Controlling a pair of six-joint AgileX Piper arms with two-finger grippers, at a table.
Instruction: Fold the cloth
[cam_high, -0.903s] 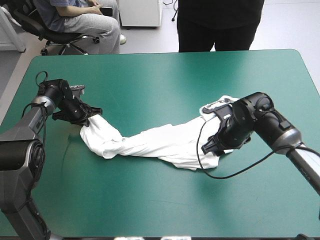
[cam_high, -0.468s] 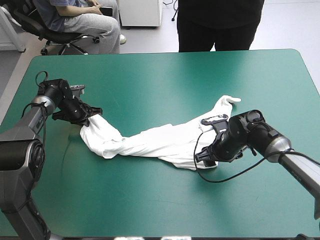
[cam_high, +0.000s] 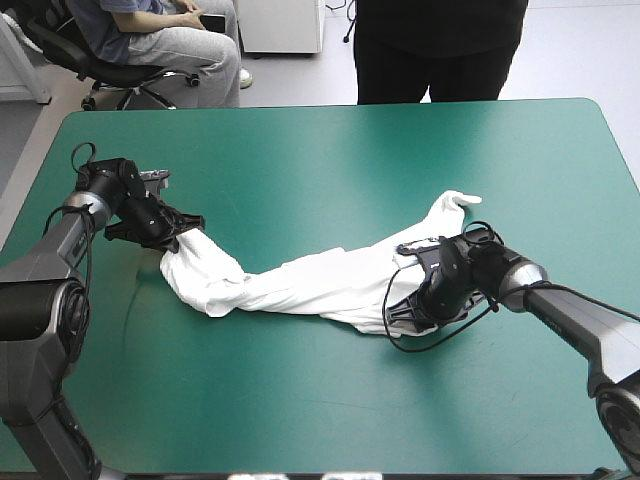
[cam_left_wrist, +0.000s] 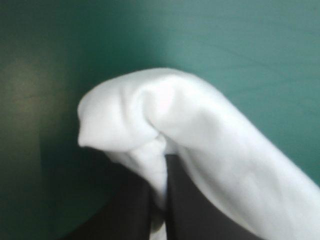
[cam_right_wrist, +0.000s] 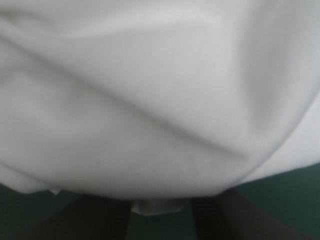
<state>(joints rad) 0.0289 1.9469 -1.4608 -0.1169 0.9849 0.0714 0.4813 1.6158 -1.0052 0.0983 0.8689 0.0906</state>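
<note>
T-shirt (cam_high: 300, 285) lies in the high view as a long, twisted rope of white cloth across the middle of the teal-green worktop (cam_high: 330, 150). It runs from centre left to just right of centre, and one loose tip pokes up toward the right. The left gripper (cam_high: 178, 230), at centre left, pinches the rope's left end. The right gripper (cam_high: 405, 315) sits low against the rope's lower right edge.

In the left wrist view the black fingers (cam_left_wrist: 132, 205) meet on the cloth. A soft, rounded fold of the T-shirt (cam_left_wrist: 200, 120) is clamped between them and bulges ahead.

In the right wrist view the fingers (cam_right_wrist: 95, 220) stand apart with nothing pinched. The T-shirt (cam_right_wrist: 160, 100) fills everything ahead as a smooth white field with shallow diagonal creases, and its hem lies right at the gap between the fingers.

The fabric looks thin, limp and bunched in several layers. If the right fingers shut here, they may catch too many layers, or only a sliver of hem that slips out under tension. Pulling the ends apart with the twist in place would likely tighten the rope rather than spread it flat. The left hold is on a wad, so it may also trap hidden layers.
</note>
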